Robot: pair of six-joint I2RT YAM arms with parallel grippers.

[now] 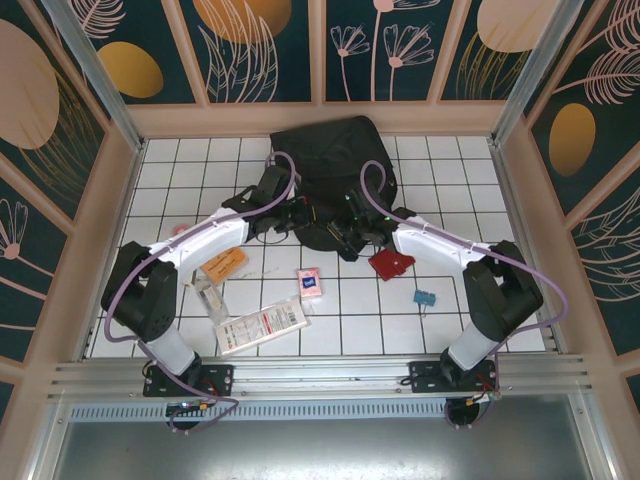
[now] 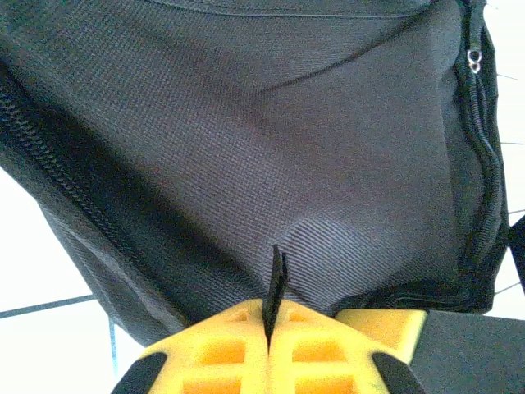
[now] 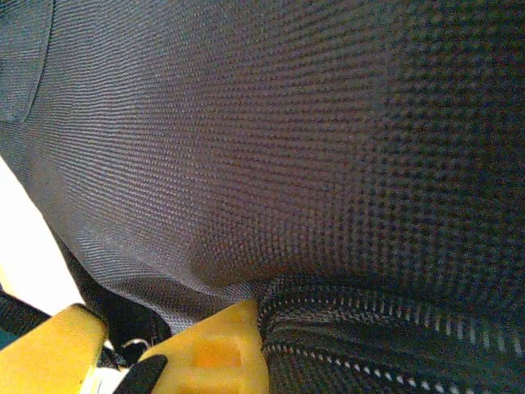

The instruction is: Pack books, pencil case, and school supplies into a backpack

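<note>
Now you are at the opening step, I think: nothing looks packed yet. On the left, the book (image 1: 222, 263) lies flat on the table (image 1: 460, 170), and the pink box (image 1: 310, 283) lies near it.

The left gripper (image 2: 269, 316) is closed on a thin black tab (image 2: 276, 275) at the edge of the backpack (image 2: 271, 148). The right gripper (image 3: 135, 353) sits against the zipper (image 3: 394, 328). Its jaws stand a little apart with dark fabric between them, and I cannot tell if they pinch it. Further right lies the teal clip (image 1: 424, 297).

For the next move, you probably must hold the fabric tight with one claw and draw the zipper wide open, before any item can enter.
</note>
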